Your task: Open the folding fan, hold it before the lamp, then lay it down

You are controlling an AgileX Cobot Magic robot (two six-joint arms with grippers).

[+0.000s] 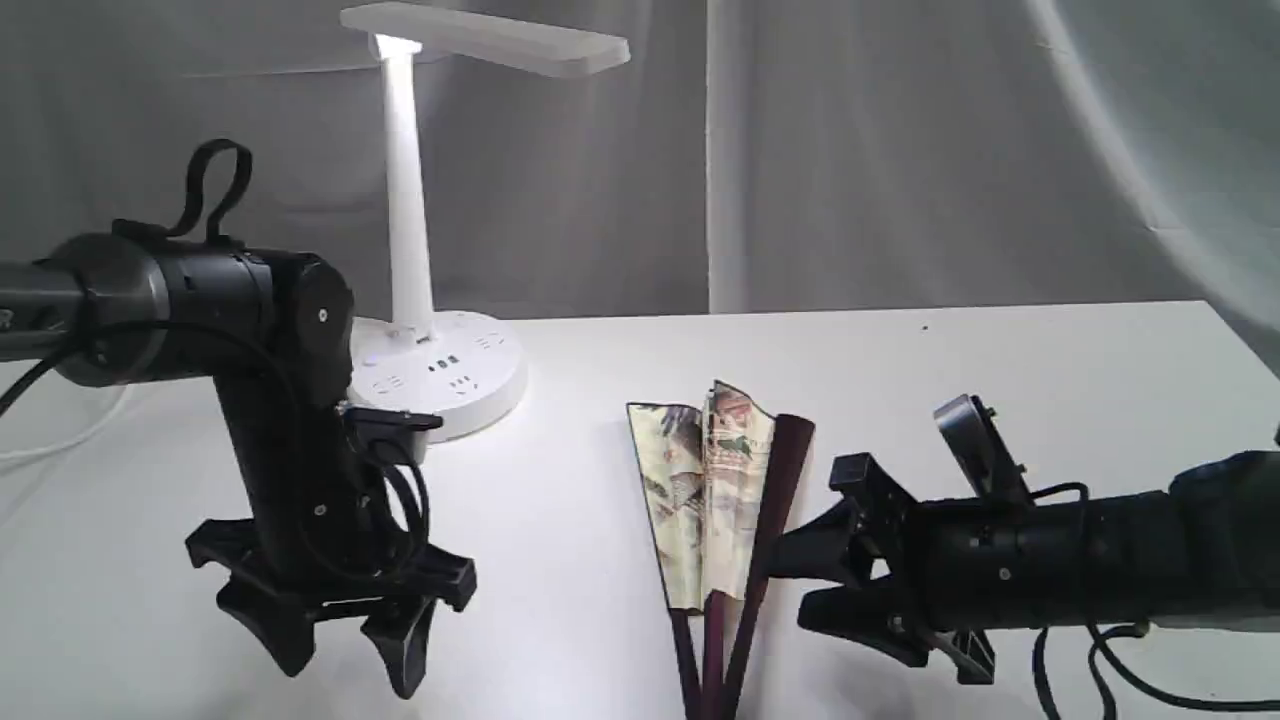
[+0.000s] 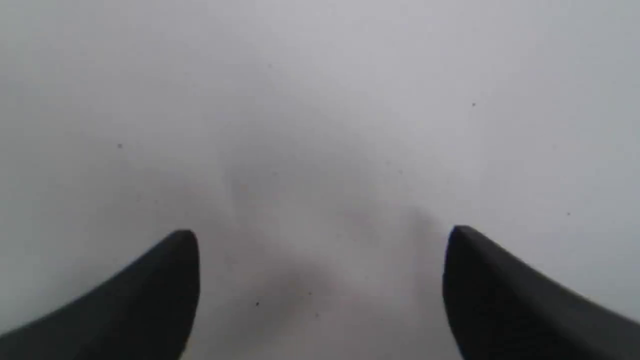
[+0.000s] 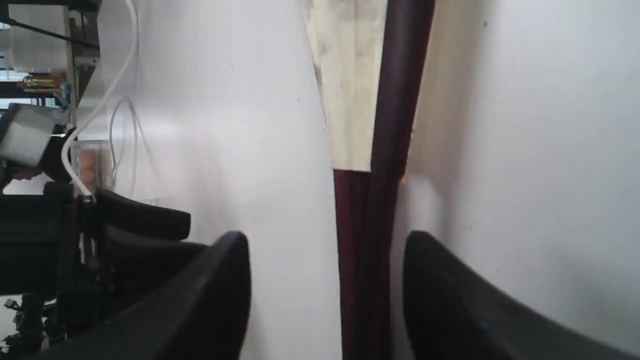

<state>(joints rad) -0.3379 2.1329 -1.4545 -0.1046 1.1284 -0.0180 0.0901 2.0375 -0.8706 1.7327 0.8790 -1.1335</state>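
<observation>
Exterior view is showing the left gripper (image 1: 348, 672) hanging, fingers spread, before the glowing lamp (image 1: 410, 250). The folding fan (image 1: 715, 500) is lying mid-table (image 1: 1000, 380), partly opened, cream leaf between dark guards, bare surface stretching behind. The right gripper (image 1: 792, 590) is sitting just beside its right guard, fingers spread.

Left gripper (image 1: 348, 672) points down, right gripper (image 1: 790, 585) sideways (both jaws spread).
</observation>
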